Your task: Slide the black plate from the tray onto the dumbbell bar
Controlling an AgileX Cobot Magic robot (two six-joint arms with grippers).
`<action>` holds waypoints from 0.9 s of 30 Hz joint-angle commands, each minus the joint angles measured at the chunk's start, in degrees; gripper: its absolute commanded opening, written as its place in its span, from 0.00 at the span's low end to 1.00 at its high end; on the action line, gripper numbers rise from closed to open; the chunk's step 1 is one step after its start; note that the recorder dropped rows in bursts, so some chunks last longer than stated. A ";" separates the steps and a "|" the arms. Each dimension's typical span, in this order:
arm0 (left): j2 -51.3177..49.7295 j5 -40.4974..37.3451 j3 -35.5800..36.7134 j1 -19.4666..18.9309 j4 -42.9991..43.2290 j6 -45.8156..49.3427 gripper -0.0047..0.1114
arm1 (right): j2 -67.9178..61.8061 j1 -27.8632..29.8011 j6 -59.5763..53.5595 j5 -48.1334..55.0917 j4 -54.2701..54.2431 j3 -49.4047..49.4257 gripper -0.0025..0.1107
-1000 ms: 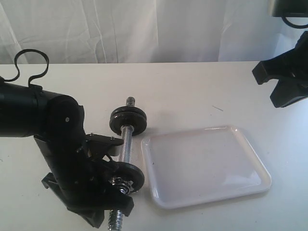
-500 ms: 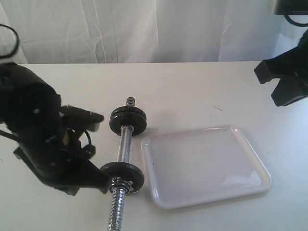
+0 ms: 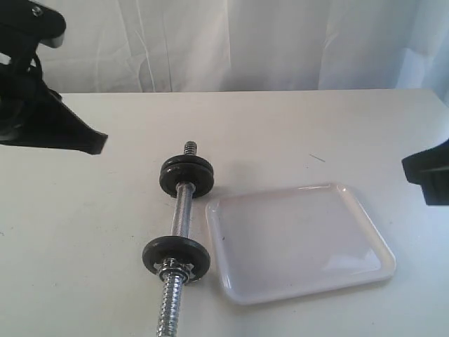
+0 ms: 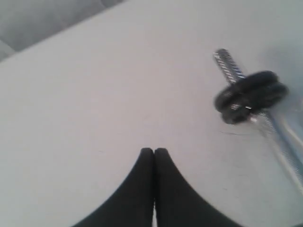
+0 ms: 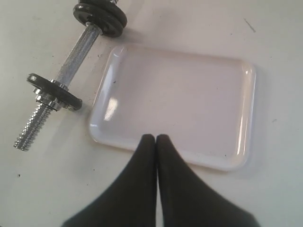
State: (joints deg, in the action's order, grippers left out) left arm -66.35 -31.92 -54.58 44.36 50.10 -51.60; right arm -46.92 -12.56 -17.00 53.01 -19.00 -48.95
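- We've got a plain white table (image 3: 280,126) here, with a white curtain behind its far edge.
- The dumbbell bar (image 3: 182,210) lies flat on it, running from far to near, and its long threaded end points at the near edge.
- The bar rests on its weights. The black plate (image 3: 175,254) is at the near end with a metal nut (image 3: 173,269) tight against it, and a thicker far stack (image 3: 186,175), which looks like two discs to us, is at the other end.
- The tray (image 3: 298,242) sits flat just beside the bar on its right. We see a thin gap, so they're not touching.
- There's a tiny dark mark (image 3: 317,158) on the bare tabletop beyond the tray.
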 commanded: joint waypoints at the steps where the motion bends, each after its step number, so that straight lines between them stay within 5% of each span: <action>1: 0.63 -8.04 0.14 0.29 8.54 -3.84 0.04 | 3.67 0.02 -0.80 -1.23 -0.24 2.39 0.02; 21: 7.23 -21.23 0.79 0.14 14.99 -3.64 0.04 | 5.31 0.02 -0.80 -1.44 -0.55 2.39 0.02; 24: 11.84 -18.15 0.85 -3.68 10.21 -3.64 0.04 | 5.31 0.02 -0.80 -1.77 -0.83 2.39 0.02; 27: 16.18 -11.02 0.85 -12.45 2.14 -3.64 0.04 | 5.31 0.02 -0.80 -1.77 -0.97 2.39 0.02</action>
State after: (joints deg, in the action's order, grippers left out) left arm -53.98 -47.16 -54.13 37.62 58.16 -54.71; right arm -41.87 -12.56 -17.14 51.90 -19.36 -46.79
